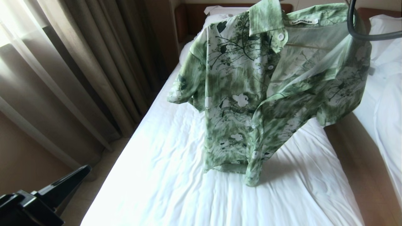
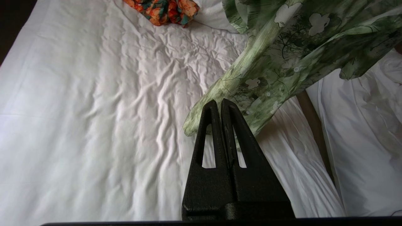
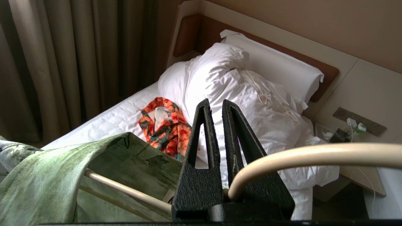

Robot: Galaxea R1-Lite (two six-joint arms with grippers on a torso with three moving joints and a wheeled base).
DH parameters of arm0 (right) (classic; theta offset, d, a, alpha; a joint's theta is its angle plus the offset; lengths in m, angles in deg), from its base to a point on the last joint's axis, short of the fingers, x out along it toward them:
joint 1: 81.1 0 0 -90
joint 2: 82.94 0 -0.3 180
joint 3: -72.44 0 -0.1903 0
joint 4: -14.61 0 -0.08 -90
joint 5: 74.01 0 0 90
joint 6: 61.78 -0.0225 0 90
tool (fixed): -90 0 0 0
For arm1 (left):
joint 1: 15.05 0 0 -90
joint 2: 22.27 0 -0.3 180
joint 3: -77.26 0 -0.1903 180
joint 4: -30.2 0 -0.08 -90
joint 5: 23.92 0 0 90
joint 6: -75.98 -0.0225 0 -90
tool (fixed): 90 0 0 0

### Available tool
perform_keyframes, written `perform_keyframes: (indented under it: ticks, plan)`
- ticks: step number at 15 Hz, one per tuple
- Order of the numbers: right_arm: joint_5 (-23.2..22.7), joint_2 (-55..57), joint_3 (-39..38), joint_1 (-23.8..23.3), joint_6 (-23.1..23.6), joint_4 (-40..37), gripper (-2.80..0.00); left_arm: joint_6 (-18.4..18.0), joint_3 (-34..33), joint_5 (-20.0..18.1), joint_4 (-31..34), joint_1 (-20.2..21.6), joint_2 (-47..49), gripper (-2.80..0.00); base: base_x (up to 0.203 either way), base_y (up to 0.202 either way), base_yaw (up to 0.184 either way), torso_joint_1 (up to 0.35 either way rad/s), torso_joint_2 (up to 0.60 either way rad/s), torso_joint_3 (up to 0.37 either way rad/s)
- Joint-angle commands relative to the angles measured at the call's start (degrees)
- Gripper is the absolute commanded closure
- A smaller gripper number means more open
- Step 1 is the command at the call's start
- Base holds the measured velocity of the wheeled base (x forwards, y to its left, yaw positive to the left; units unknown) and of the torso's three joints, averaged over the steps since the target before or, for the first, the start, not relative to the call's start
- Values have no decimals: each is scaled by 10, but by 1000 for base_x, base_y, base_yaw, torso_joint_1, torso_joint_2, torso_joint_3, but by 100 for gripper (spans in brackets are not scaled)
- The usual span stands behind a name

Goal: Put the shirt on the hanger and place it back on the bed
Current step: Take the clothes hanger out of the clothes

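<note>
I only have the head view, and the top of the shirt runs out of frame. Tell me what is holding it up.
Observer: The right gripper, shut on the neck of the hanger. The shirt is draped over that hanger.
Operator: Report the left gripper's state.
Observer: The left gripper is shut and empty, out to the left, well away from the shirt's hem.
Operator: Name what the shirt hides from me.
Observer: An orange floral garment lies on the bed beside the bunched duvet.
</note>
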State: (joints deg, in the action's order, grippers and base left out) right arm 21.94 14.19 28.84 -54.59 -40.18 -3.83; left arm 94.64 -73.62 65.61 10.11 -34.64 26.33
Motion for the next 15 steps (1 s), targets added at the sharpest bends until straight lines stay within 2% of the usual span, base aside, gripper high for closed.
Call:
perform_keyframes:
  ticks: [1,4,15]
  plan:
    - [0,1,0,0,1,1,0,6,-8,0,-2,0,-7,0,0,0,0,0,0,0]
    - [0,1,0,0,1,1,0,25,-12,0,-3,0,-7,0,0,0,0,0,0,0]
    - [-1,-1,0,-1,0,-3,0,24,0,-2,-3,0,20,0,0,0,0,0,0,0]
